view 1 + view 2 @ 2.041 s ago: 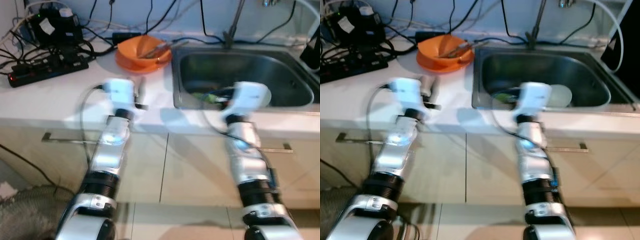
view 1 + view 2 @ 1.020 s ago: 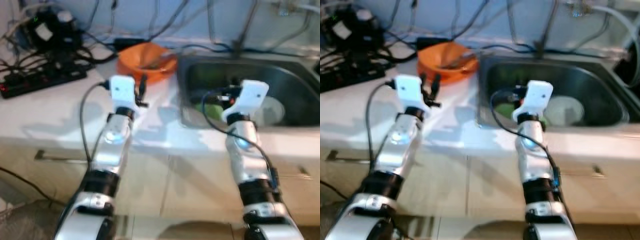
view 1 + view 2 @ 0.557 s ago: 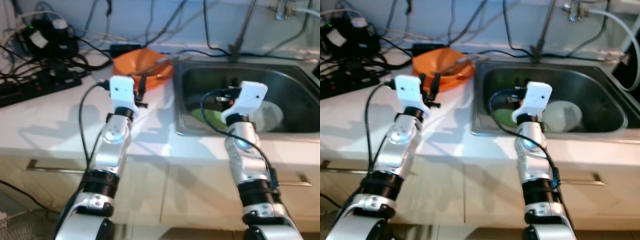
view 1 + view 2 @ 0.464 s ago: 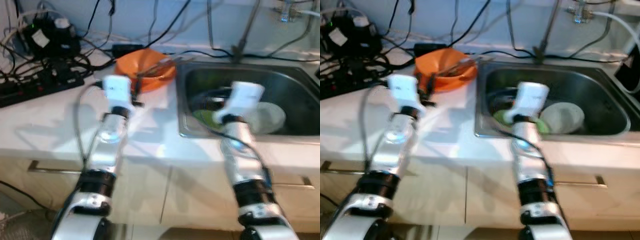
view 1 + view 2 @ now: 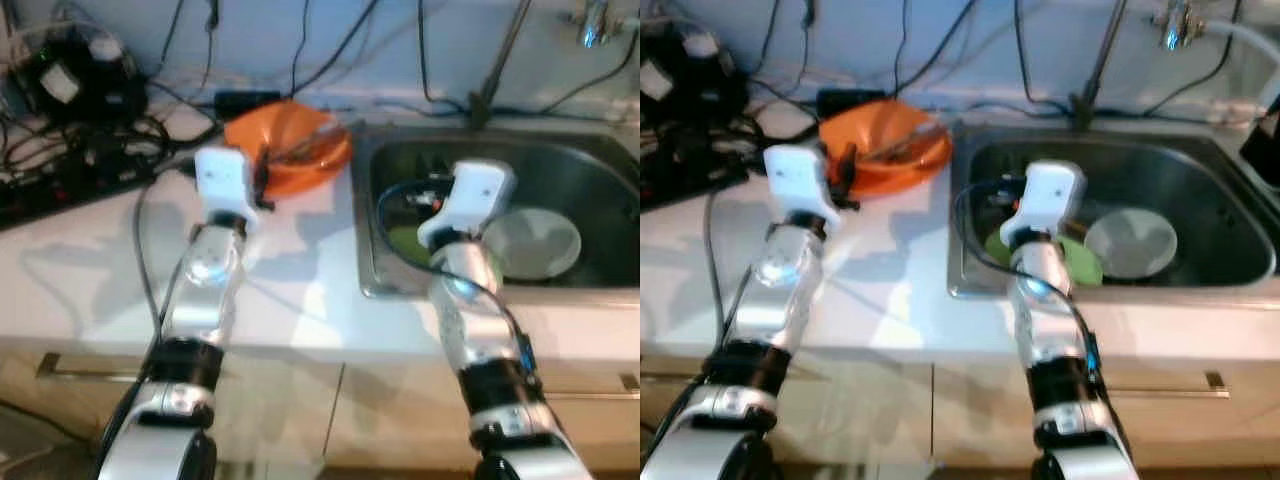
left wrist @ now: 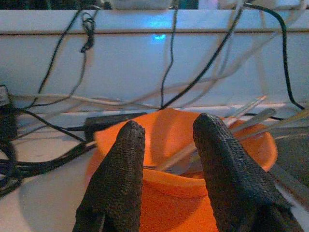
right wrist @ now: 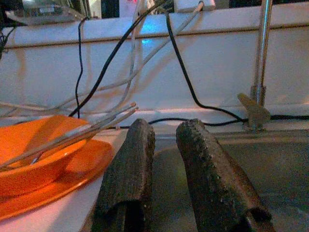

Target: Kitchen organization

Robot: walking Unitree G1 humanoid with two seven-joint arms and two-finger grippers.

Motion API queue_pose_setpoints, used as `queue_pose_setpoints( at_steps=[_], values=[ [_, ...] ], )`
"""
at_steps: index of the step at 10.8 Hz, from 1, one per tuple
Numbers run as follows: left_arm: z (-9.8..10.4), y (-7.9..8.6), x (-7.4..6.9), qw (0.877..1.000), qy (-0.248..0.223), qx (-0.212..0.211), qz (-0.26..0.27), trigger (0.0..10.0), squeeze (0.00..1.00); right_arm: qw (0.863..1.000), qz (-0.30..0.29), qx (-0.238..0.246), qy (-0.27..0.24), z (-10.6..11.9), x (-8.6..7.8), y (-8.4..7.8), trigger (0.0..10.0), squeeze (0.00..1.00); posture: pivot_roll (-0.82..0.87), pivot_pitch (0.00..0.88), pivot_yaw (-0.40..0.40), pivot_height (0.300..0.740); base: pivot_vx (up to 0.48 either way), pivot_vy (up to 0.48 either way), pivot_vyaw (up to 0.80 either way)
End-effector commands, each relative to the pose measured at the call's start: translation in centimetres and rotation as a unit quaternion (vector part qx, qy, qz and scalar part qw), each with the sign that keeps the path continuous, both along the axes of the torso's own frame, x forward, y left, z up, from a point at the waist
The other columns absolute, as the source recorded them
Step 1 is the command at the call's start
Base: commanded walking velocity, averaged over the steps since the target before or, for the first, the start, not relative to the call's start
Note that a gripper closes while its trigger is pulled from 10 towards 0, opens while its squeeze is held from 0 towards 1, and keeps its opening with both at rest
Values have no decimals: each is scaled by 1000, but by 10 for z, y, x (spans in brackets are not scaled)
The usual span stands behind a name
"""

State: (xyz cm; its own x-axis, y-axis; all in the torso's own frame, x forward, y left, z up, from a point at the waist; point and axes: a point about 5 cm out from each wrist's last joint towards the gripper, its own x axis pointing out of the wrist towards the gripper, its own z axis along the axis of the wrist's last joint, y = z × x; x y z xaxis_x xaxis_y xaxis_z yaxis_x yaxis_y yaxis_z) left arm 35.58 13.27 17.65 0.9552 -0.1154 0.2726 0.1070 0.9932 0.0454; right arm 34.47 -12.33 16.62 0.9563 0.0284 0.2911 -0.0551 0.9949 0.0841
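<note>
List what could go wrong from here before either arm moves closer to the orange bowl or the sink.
The left gripper points open at the orange bowl; the utensils sticking out over its rim could be knocked out or tip it. Power cables lie beside the bowl and could snag. The right gripper is over the sink and might bump the plates inside.

- bowl [image 5: 288, 146] on counter [image 5: 90, 260], just left of sink [image 5: 600, 160], utensils [image 5: 300, 142] in it
- power strip [image 5: 60, 180] and cables at counter's back left
- faucet [image 5: 1102, 60] behind sink
- plate [image 5: 1130, 241] and a second plate [image 5: 1076, 262] in sink, second to its left
- left gripper [image 6: 166, 159] before bowl
- right gripper [image 7: 166, 159] over sink's left edge
</note>
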Motion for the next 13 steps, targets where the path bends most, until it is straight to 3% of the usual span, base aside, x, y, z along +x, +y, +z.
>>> queue_pose_setpoints(
  at_steps=[1,5,7,9,11,12,13],
  values=[
    [2,-12,-1,1000,-2,-2,-18,10000,0,1000,-13,2,-5,2,1,-11,10000,0,13,0,-18,740,315,0,0],
    [4,-12,-4,1000,-12,-11,-24,10000,0,1000,-11,1,-4,2,0,-9,10000,0,14,0,-19,740,234,0,0],
    [8,-11,-10,999,-17,17,-37,10000,0,1000,-13,2,-1,0,0,-11,10000,0,19,0,-22,740,0,0,0],
    [7,7,-12,998,35,32,-52,10000,0,1000,-13,4,1,-1,-1,-10,10000,0,30,5,-19,740,0,0,0],
    [9,16,-16,992,49,92,-70,10000,0,1000,-13,8,3,-2,-1,-9,10000,0,43,16,-17,740,0,0,0],
    [12,22,-23,988,61,101,-96,10000,1000,1000,-10,10,8,-5,-2,-6,10000,0,52,18,-16,740,0,0,0],
    [11,22,-23,987,80,93,-106,10000,1000,1000,-8,11,9,-5,-1,-4,10000,0,54,19,-15,740,0,0,0]
  ],
)
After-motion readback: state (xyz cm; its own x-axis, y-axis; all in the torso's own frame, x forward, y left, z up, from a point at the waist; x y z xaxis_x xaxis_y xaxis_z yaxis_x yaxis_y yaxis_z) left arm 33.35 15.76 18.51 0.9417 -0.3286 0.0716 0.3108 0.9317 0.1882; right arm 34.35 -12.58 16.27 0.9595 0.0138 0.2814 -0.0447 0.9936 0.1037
